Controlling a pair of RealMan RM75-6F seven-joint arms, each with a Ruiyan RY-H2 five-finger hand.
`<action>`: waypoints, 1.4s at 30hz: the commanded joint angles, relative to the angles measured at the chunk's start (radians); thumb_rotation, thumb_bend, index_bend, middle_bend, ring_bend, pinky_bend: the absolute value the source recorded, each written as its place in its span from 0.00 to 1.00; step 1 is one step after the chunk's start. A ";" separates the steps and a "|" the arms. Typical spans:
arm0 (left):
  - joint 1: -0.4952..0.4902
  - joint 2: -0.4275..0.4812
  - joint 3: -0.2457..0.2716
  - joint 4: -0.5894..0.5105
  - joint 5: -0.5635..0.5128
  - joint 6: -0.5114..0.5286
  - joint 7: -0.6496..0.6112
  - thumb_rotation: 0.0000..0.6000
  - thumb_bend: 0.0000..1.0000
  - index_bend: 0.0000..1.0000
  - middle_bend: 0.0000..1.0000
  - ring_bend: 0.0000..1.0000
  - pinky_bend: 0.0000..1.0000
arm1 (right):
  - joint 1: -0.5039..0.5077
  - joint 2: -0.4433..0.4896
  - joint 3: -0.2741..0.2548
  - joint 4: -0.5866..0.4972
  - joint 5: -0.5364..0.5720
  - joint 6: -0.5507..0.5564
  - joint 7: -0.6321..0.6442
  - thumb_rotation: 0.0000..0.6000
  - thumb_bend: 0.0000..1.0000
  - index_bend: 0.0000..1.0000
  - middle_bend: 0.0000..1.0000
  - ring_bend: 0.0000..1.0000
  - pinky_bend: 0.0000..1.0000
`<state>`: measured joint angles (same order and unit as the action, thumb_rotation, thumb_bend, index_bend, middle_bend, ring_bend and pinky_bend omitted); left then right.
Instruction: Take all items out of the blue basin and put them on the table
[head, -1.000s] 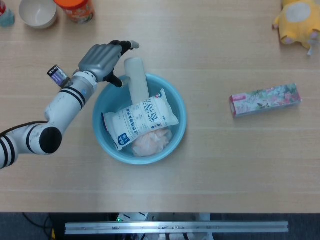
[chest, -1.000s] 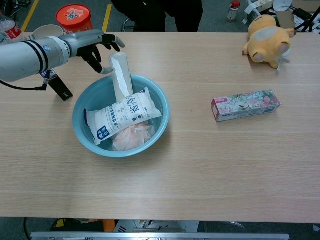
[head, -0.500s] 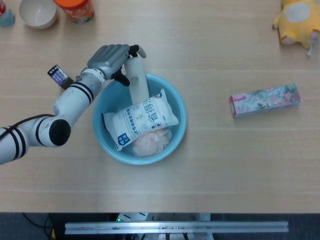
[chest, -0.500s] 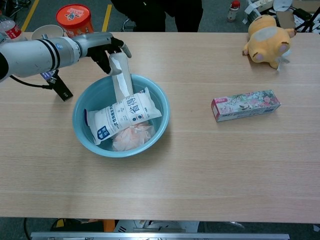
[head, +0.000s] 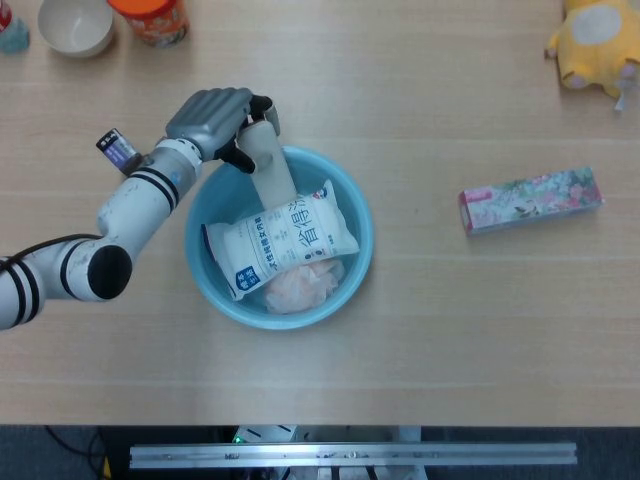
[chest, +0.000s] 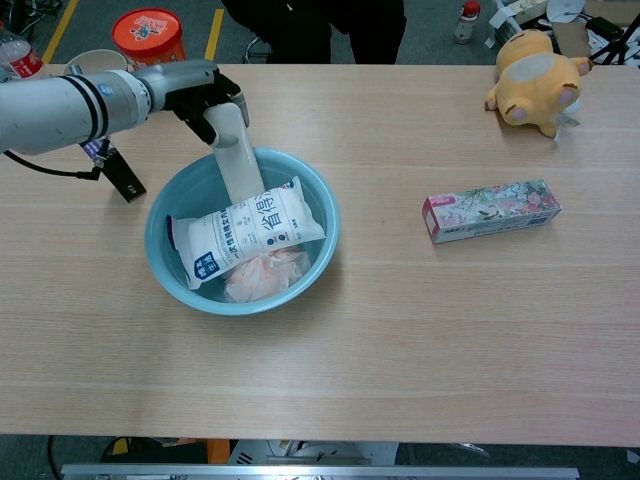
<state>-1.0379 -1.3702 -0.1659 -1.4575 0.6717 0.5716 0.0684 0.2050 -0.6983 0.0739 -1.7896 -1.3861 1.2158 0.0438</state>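
A tube (head: 268, 165) leans in the basin (head: 355, 210) behind a bag (head: 285, 235).

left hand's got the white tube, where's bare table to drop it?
Free: the near strip of table in front of the blue basin, and the stretch between the basin and the floral box. Crowded: far-left corner, with bowl, orange tub and the small black device beside the left hand gripping the white tube.
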 joint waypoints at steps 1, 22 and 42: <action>0.009 0.012 -0.002 -0.015 0.012 0.011 -0.011 1.00 0.33 0.46 0.53 0.48 0.42 | -0.001 0.002 0.001 -0.002 0.000 0.002 -0.002 1.00 0.02 0.00 0.16 0.09 0.26; 0.141 0.171 -0.113 -0.079 0.073 0.070 -0.234 1.00 0.33 0.55 0.64 0.57 0.61 | 0.009 0.003 0.007 -0.033 -0.002 0.000 -0.026 1.00 0.02 0.00 0.17 0.09 0.26; 0.200 0.084 -0.113 0.163 0.019 -0.005 -0.354 1.00 0.33 0.49 0.57 0.48 0.55 | 0.019 -0.001 0.004 -0.050 0.017 -0.021 -0.053 1.00 0.02 0.00 0.17 0.09 0.26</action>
<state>-0.8315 -1.2677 -0.2963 -1.3161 0.7030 0.5815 -0.3013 0.2285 -0.6975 0.0822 -1.8482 -1.3523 1.1902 -0.0239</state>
